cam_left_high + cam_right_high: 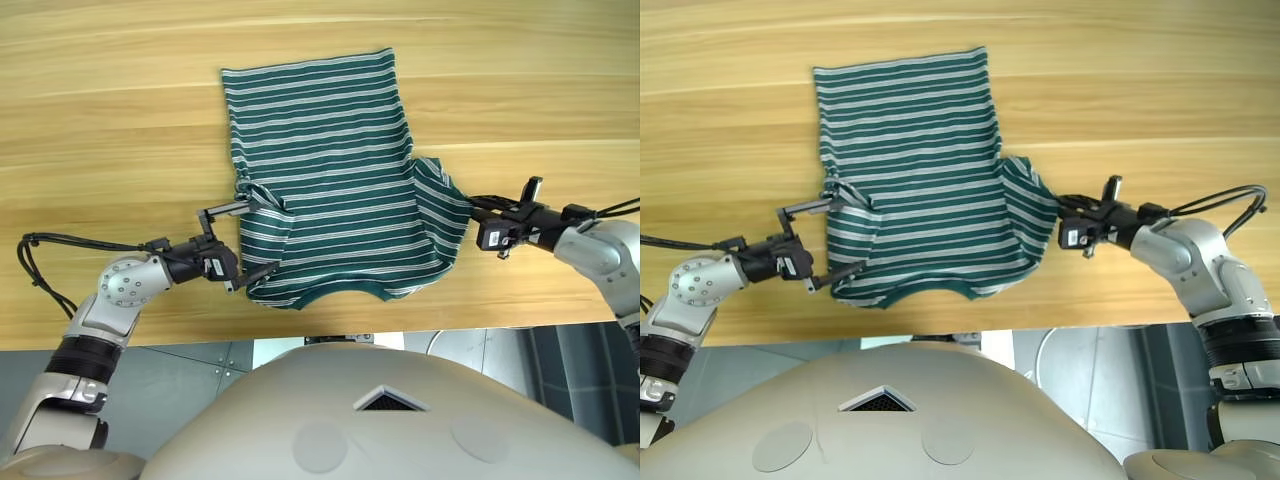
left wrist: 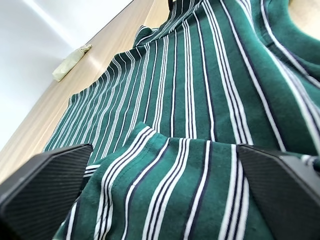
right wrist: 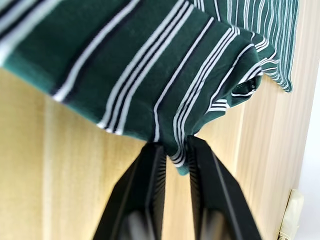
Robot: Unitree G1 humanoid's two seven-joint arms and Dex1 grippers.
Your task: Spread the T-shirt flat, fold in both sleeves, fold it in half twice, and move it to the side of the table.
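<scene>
A green T-shirt (image 1: 330,170) with white stripes lies on the wooden table (image 1: 100,120), hem at the far side, collar towards the near edge. Only the left sleeve is folded in over the body. My left gripper (image 1: 243,240) stands open at the shirt's left side, one finger on each side of the folded left sleeve (image 2: 165,165), whose cloth lies between the fingers (image 2: 45,175). On the other side, my right gripper (image 1: 472,206) is shut on the edge of the right sleeve (image 3: 165,85), pinching it just above the table.
The table's near edge (image 1: 150,340) runs just behind both grippers. Bare wood stretches to the left, right and far side of the shirt. A small pale object (image 2: 70,62) lies at the table's far edge.
</scene>
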